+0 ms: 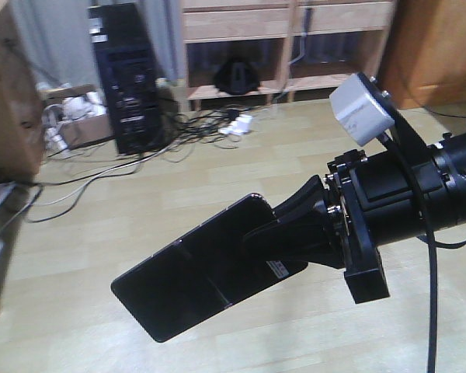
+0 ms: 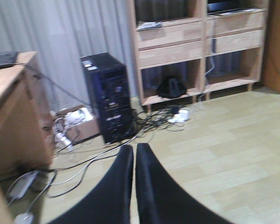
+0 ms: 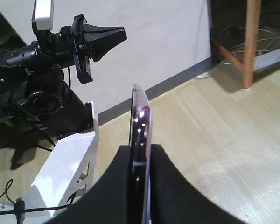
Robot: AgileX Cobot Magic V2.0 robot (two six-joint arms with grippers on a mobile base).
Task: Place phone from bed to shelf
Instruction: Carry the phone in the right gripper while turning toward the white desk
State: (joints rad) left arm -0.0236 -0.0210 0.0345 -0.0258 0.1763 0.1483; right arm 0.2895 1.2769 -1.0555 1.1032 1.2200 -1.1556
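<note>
My right gripper [image 1: 273,233] is shut on the phone [image 1: 186,280], a glossy black slab with a crease across its middle, held tilted in the air above the pale floor. The right wrist view shows the phone [image 3: 140,109] edge-on, its pinkish metal rim clamped between the two black fingers of the right gripper [image 3: 140,150]. My left gripper [image 2: 134,149] is shut with nothing in it; it also shows on its arm as the left gripper [image 3: 117,33]. The pale wooden shelf [image 1: 241,25] stands far back across the room, and the shelf [image 2: 170,35] is seen from the left wrist too. The bed is out of view.
A black computer tower [image 1: 128,78] stands on the floor left of the shelving unit, with tangled cables and a power strip [image 1: 237,124] around it. A brown wooden desk [image 2: 14,116] is at the left. An orange-brown cabinet [image 1: 435,47] stands at the right. The white robot base [image 3: 67,168] is beside the left arm.
</note>
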